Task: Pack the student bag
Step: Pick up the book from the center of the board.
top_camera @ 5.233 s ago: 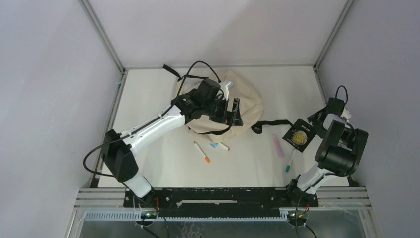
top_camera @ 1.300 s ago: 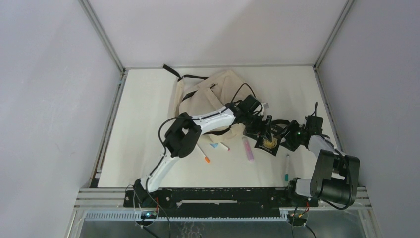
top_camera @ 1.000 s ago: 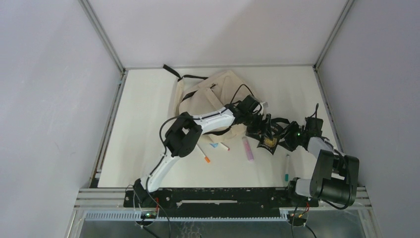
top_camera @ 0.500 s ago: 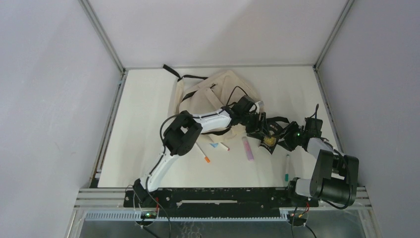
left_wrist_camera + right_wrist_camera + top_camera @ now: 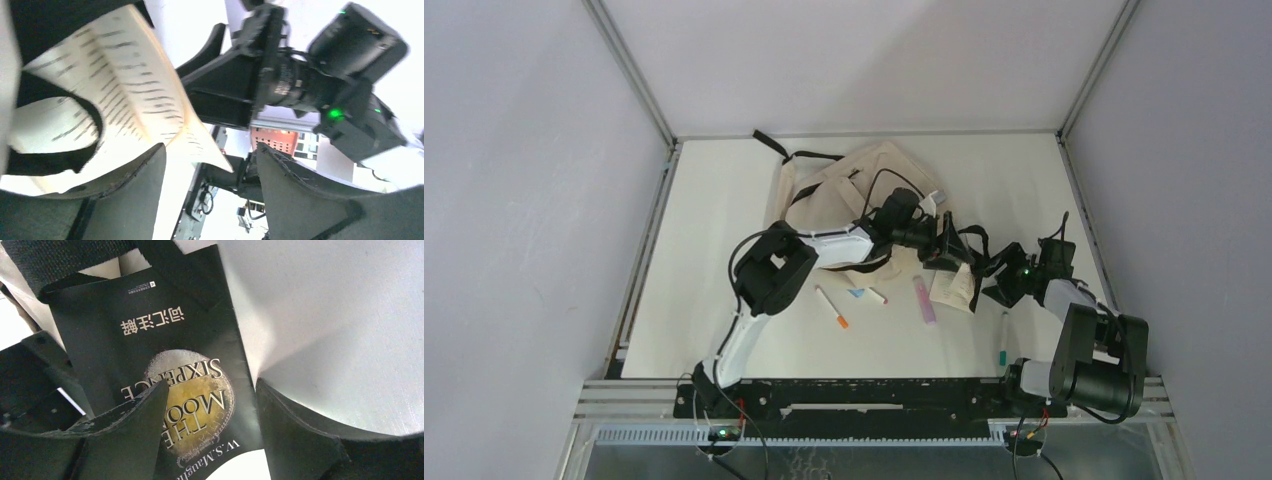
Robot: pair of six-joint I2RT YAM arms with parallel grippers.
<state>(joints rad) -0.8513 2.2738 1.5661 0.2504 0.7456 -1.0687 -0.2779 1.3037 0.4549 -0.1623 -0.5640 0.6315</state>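
The cream student bag [image 5: 864, 185] lies at the back middle of the table, under my left arm. A black paperback with a gold moon on its cover [image 5: 165, 355] is propped open between my two grippers, its pale pages [image 5: 952, 287] facing up. My left gripper [image 5: 946, 250] is just left of it with jaws wide apart. In the left wrist view the printed pages [image 5: 130, 90] lie over one finger, and nothing is pinched in that gripper [image 5: 210, 190]. My right gripper [image 5: 1002, 288] is just right of the book. Its jaws stand apart over the cover in the right wrist view [image 5: 210, 430].
A black bag strap [image 5: 55, 160] loops in front of the pages, and another [image 5: 789, 155] trails at the back. A pink pen [image 5: 923, 299], an orange-tipped pen [image 5: 831, 307], a short pen [image 5: 876, 295] and a teal pen [image 5: 1003, 340] lie on the table in front.
My left gripper has moved down and right toward the book. The book has swung from dark cover up to open pages up. My right gripper has moved left beside it.
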